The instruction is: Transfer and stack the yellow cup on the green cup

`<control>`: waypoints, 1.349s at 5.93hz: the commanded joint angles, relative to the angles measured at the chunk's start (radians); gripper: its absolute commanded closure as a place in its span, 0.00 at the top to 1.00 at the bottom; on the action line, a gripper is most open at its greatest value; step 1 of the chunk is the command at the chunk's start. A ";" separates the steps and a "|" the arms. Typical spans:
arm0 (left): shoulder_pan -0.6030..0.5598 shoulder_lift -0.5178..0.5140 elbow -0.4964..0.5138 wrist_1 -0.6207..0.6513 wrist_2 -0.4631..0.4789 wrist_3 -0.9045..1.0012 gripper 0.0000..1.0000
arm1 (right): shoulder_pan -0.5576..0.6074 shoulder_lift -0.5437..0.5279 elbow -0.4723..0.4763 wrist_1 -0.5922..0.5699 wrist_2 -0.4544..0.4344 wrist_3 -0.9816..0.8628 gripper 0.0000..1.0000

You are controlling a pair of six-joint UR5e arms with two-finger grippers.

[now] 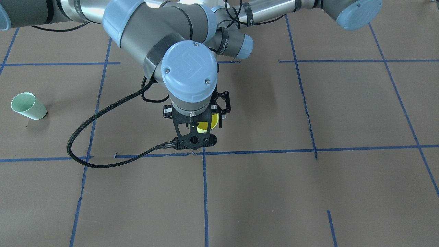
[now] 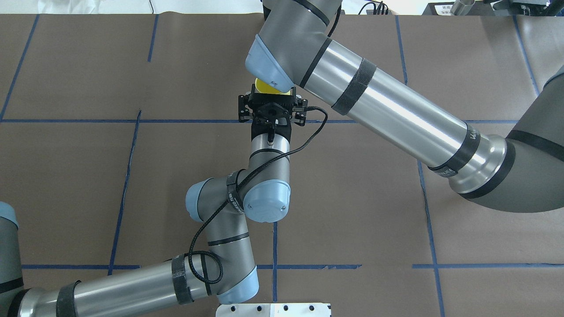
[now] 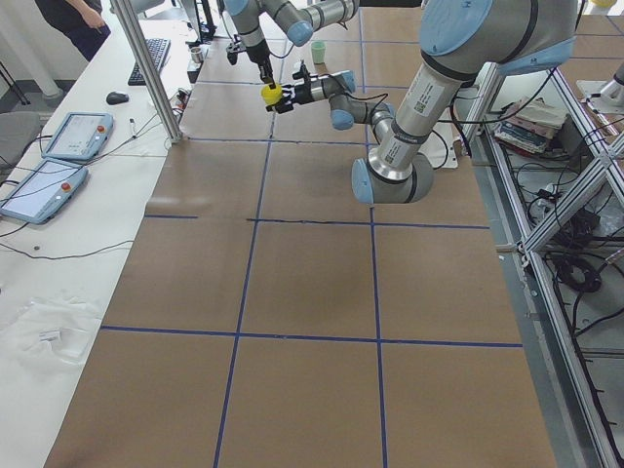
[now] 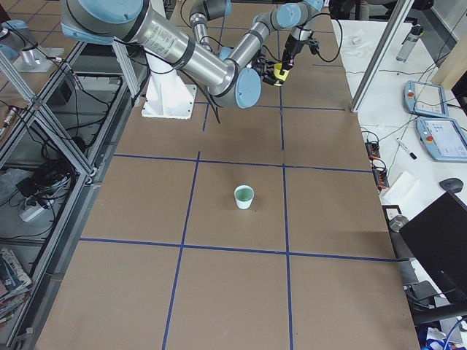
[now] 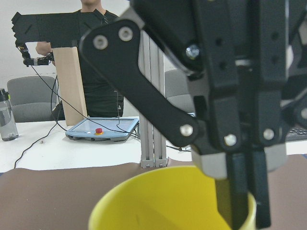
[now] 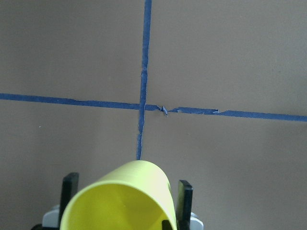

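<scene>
- Blue joint cap (image 1: 188,67), above table middle: faint embossed UR emblem.
- Black strap (image 1: 224,42) on arm link behind it: white lettering, first letter looks like W, rest too small to read.
- Forearm strap (image 2: 472,133), toward table's right edge: same white lettering, illegible.
- No other text, number or sign is readable.

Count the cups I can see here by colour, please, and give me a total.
yellow cup: 1
green cup: 1
Total: 2 cups
</scene>
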 commanded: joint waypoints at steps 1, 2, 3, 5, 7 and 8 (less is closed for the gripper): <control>0.000 0.015 0.000 -0.001 -0.001 0.002 1.00 | 0.006 0.011 0.018 0.000 0.006 0.006 0.00; 0.000 0.016 0.000 -0.001 -0.001 0.002 1.00 | 0.027 0.014 0.044 0.003 0.015 0.010 0.00; 0.002 0.016 0.001 -0.002 -0.001 0.002 1.00 | 0.082 0.046 0.052 0.003 0.073 0.012 0.00; 0.003 0.033 0.000 -0.002 -0.003 0.000 1.00 | 0.212 0.104 0.052 0.006 0.171 0.026 0.00; -0.003 0.044 -0.032 -0.005 -0.012 0.072 1.00 | 0.294 0.056 0.053 0.006 0.176 -0.023 0.00; -0.016 0.061 -0.114 -0.004 -0.015 0.185 1.00 | 0.320 -0.011 0.099 0.005 0.176 -0.077 0.00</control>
